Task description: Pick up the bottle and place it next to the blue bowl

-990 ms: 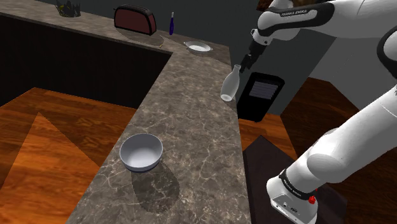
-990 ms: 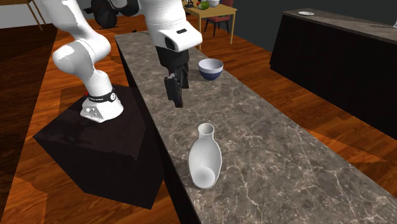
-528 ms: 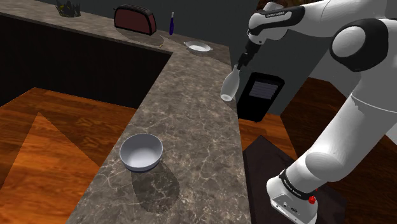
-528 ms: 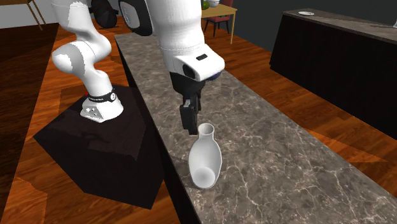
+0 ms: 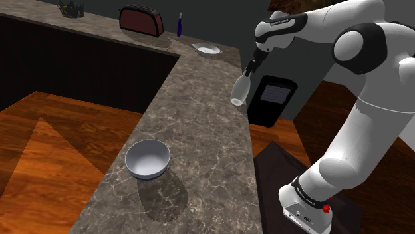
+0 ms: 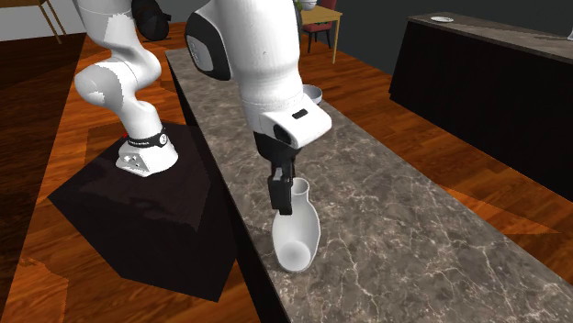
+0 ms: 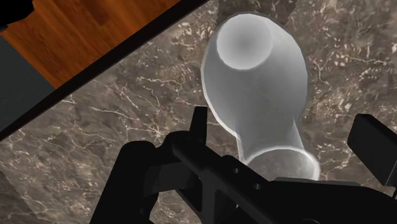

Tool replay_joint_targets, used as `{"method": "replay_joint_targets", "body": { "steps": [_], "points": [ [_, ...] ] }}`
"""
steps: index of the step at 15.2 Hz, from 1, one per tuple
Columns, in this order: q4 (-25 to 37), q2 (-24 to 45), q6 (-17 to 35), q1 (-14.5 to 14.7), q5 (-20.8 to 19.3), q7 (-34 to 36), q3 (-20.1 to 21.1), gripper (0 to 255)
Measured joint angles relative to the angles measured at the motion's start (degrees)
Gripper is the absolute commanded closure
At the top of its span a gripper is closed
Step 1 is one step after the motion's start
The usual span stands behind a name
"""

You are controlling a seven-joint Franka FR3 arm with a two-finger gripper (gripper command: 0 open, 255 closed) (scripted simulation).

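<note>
The white round-bodied bottle (image 5: 239,91) (image 6: 296,229) (image 7: 254,83) stands upright on the dark marble-patterned worktop (image 5: 199,119) (image 6: 404,220) (image 7: 114,133), close to the edge nearest the robot's black stand (image 6: 138,216). Its hollowed base points away from the tool, and its narrow neck points toward it. The all-black tool (image 5: 250,68) (image 6: 285,191) (image 7: 287,135) hangs right at the neck with its fingers (image 7: 200,124) spread wide. In the wrist view they stand on either side of the neck, and no grip on it is seen. The pale blue-grey round bowl (image 5: 147,159) (image 6: 313,92) sits well apart from the bottle, further along the same worktop. In the second exterior view the white arm (image 6: 257,55) hides most of it. At the worktop's far corner in the shoulder view stand a small white dish (image 5: 206,48), a dark red toaster (image 5: 141,20) and a slim purple container (image 5: 179,24). A reddish wooden floor (image 5: 46,153) lies beside the worktop.
</note>
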Motion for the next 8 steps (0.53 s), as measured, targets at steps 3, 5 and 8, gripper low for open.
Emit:
{"method": "replay_joint_targets", "body": {
  "steps": [3, 5, 8],
  "points": [
    [-0.4, 0.6, 0.9, -0.1, 0.3, -0.3, 0.1, 0],
    [-0.5, 0.6, 1.0, -0.1, 0.3, -0.3, 0.1, 0],
    [-0.5, 0.6, 1.1, -0.1, 0.3, -0.3, 0.1, 255]
  ]
}}
